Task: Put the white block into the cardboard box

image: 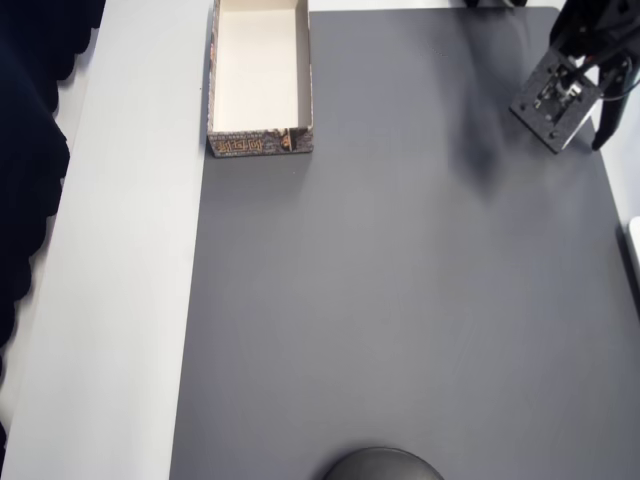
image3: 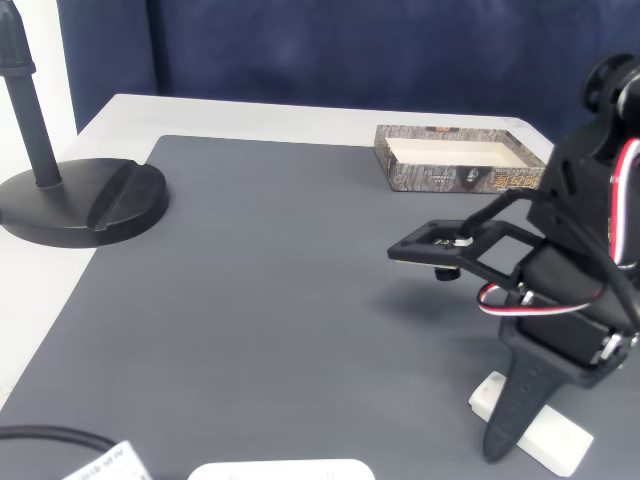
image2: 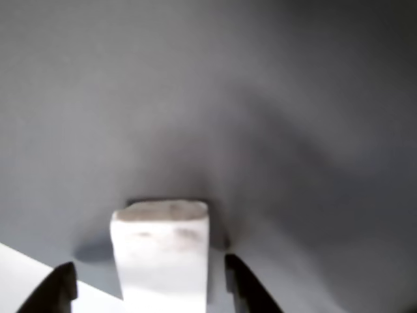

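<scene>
Half the white block (image3: 530,432) behind black jaws.

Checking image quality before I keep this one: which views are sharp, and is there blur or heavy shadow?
Wrist view: soft focus, the white block blurred, dark shadow behind it. Overhead view: sharp, the cardboard box evenly lit. Fixed view: clear, faint shadow on the grey mat under the arm.
</scene>
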Available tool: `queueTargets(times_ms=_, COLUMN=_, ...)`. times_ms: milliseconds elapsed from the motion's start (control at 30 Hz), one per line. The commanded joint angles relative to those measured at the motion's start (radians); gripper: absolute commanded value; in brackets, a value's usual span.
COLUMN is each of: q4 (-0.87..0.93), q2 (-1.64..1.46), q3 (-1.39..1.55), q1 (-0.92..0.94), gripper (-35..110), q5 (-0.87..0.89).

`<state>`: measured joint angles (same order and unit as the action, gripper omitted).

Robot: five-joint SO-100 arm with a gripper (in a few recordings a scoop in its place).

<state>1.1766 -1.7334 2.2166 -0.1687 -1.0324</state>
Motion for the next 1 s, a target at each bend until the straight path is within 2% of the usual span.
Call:
queueTargets(times_ms=0, q4=0.005, q2=0.002, q3=-0.002, q1=-0.015, gripper=30, q5=-0.008)
queueTargets(times_ms=967, q4=-0.031, q2=0.023, q3=-0.011, q1=-0.025, gripper=21, q5=0.005)
